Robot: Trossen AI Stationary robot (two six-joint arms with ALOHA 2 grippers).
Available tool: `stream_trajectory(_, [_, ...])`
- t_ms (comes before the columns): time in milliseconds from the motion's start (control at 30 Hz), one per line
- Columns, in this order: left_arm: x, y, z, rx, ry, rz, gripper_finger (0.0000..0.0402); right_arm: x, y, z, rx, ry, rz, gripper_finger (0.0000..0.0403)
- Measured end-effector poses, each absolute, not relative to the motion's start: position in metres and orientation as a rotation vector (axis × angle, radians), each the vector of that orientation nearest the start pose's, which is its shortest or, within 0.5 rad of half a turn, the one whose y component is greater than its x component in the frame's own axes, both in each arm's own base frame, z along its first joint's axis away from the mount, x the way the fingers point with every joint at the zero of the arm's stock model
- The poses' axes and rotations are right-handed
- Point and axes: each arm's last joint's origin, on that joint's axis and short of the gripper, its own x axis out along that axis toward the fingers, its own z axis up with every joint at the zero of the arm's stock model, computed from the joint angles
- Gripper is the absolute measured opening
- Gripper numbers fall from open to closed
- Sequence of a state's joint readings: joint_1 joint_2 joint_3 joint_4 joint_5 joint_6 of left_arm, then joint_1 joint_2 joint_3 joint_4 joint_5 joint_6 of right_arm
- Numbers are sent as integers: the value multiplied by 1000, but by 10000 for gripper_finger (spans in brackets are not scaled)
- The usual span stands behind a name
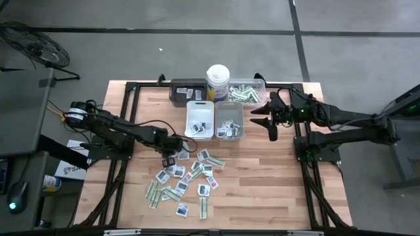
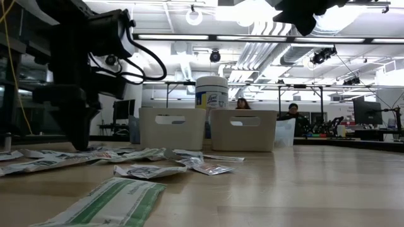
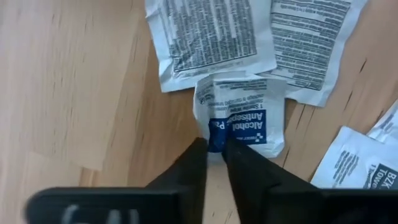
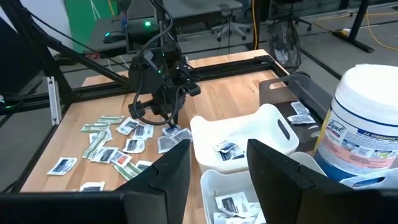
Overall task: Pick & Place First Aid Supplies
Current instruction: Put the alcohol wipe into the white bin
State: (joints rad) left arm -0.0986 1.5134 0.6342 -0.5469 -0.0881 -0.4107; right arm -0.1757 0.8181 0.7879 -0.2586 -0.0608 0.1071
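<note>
- Down on the desk (image 1: 262, 183), the left pincer (image 3: 214, 149) was at the upper left edge of the scattered packets (image 1: 187, 180), its 2 dark fingers (image 3: 189, 168) pinched together on the near edge of a white alcohol-pad sachet (image 3: 242, 118) with a blue label.
- That sachet lay flat on the wood, partly over 2 other white sachets with printed text.
- Across the front half of the desk the rest of the packets were spread loosely: squarish white sachets and narrow green-and-white strips (image 1: 153, 194), some overlapping.
- Behind them stood 2 white trays side by side, each with a few sachets inside.
- Farther back stood a dark tray (image 1: 186, 90), a white canister (image 1: 218, 82) and a clear tray (image 1: 246, 92) holding green strips.
- Meanwhile the right pincer (image 4: 217, 168) hung above the desk just right of the right-hand white tray, its fingers apart and holding nothing.
</note>
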Motion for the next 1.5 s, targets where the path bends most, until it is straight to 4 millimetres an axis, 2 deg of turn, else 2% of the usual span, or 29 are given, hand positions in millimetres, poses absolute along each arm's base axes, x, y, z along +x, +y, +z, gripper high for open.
stream_trajectory(133, [221,-19,121,-200,1388,277,8,176,-30,320,141,289,-131,147])
stream_trajectory(333, [219,-20,124,-187,1403,232,3,176,-30,320,141,290,-132,145])
stream_trajectory(733, [209,-23,165,-243,1331,54,0,176,-31,320,135,289,-161,145])
stream_trajectory(1133, [207,-21,201,-291,1040,97,0,176,-32,321,130,285,-208,146])
stream_trajectory(1500, [223,-14,215,-294,799,203,0,175,-33,321,119,283,-264,142])
